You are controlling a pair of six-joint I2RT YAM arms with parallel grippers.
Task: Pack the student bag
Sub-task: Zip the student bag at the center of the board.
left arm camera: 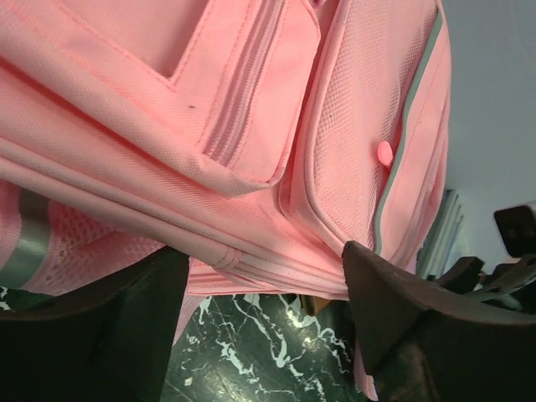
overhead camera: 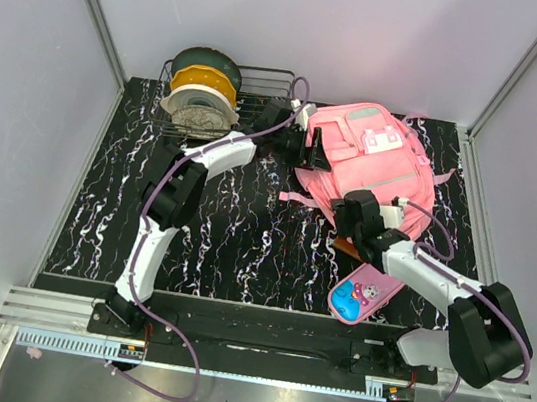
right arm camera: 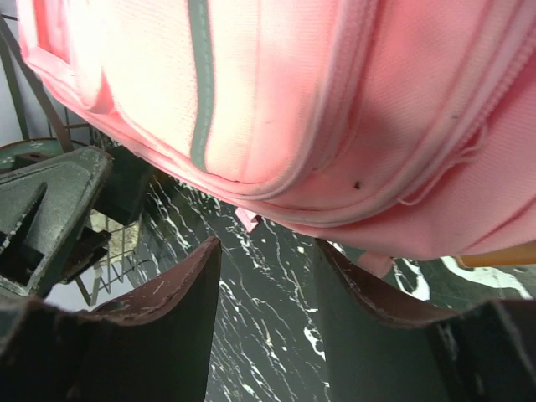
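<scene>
The student bag (overhead camera: 371, 156) is a large pink backpack lying flat at the back right of the table, front pockets and white-and-grey patch facing up. My left gripper (overhead camera: 313, 150) is open at the bag's left edge. In the left wrist view its gripper (left arm camera: 264, 268) has the bag's zipper seam (left arm camera: 251, 260) right at the fingertips, with nothing gripped. My right gripper (overhead camera: 351, 213) is open at the bag's near edge. In the right wrist view the bag (right arm camera: 335, 109) hangs just beyond that gripper (right arm camera: 264, 251). A small pink cartoon-print pencil case (overhead camera: 363, 296) lies near the right arm.
A wire dish rack with plates stands at the back left. A thin brown object (overhead camera: 346, 245) pokes out from under the bag's near edge, and it also shows in the right wrist view (right arm camera: 502, 255). Grey walls enclose the black marble table (overhead camera: 243, 238).
</scene>
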